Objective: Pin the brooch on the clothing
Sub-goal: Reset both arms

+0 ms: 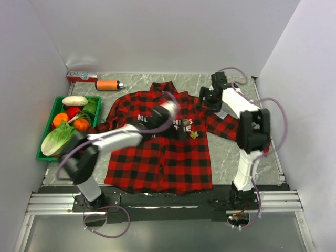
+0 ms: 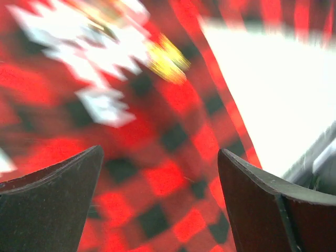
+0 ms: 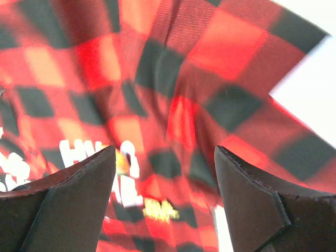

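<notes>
The clothing [image 1: 157, 152], a red-and-black plaid shirt with white lettering on the chest, lies flat on the table. A small gold brooch [image 1: 193, 135] sits on the chest just right of the lettering, and shows as a yellow blur in the left wrist view [image 2: 167, 59] and the right wrist view [image 3: 160, 209]. My left gripper [image 1: 171, 108] hovers over the upper chest near the lettering, blurred, its jaws open with only plaid between them [image 2: 160, 152]. My right gripper [image 1: 210, 97] hangs over the shirt's right shoulder, open and empty [image 3: 165, 149].
A green crate [image 1: 44, 153] of vegetables stands at the left of the shirt. An orange bottle [image 1: 107, 84] and a red box [image 1: 81, 76] lie along the back wall. Walls close in on both sides.
</notes>
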Robot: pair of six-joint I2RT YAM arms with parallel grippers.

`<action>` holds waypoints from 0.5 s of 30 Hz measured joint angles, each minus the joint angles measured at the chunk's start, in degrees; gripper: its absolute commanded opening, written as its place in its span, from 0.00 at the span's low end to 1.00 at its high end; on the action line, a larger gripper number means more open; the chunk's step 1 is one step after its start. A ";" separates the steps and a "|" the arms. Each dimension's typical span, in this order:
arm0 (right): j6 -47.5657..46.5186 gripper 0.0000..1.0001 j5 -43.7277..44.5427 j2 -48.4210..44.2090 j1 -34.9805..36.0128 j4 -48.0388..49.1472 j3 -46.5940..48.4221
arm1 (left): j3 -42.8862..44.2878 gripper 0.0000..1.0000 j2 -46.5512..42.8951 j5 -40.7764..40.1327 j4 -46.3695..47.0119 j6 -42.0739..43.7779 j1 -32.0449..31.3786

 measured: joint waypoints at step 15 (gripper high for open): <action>-0.83 0.84 5.31 -52.85 -5.38 14.69 -40.96 | -9.68 0.96 -36.96 6.64 -5.46 6.21 42.05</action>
